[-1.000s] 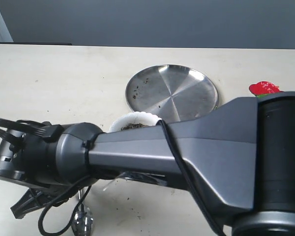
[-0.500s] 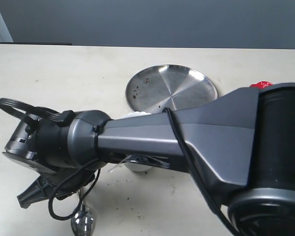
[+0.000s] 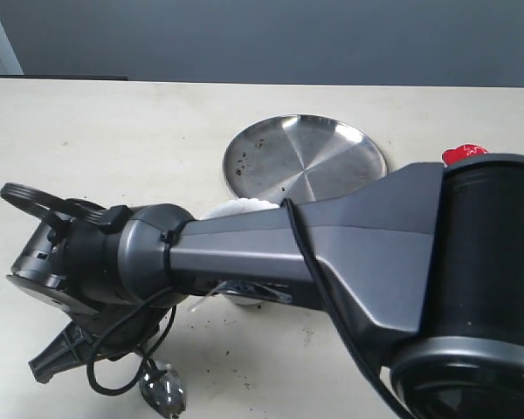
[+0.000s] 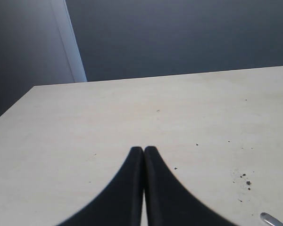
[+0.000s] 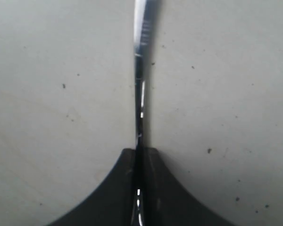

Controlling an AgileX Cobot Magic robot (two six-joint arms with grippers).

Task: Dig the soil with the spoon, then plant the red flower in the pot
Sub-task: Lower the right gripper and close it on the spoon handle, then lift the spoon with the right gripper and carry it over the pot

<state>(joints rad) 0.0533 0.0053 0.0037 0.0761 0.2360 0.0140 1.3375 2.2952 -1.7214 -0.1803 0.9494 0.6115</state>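
In the right wrist view my right gripper (image 5: 140, 150) is shut on the slim silver handle of the spoon (image 5: 140, 70), which runs straight out from between the fingers over the table. In the exterior view the spoon's bowl (image 3: 162, 393) shows at the front edge, below the right arm's wrist (image 3: 87, 262). That arm reaches across to the left and covers most of the white pot (image 3: 236, 208); only a bit of its rim shows. The soil in the pot is hidden. The red flower (image 3: 465, 154) peeks out at the far right. My left gripper (image 4: 144, 149) is shut and empty.
A large round steel plate (image 3: 306, 161) with a few dark specks lies behind the pot. Loose soil crumbs dot the table (image 4: 245, 178). The table's far edge meets a grey wall.
The right arm is still over the pot, now hiding its soil. Its wrist has settled over the spoon. The spoon's bowl has shifted and turned a little.
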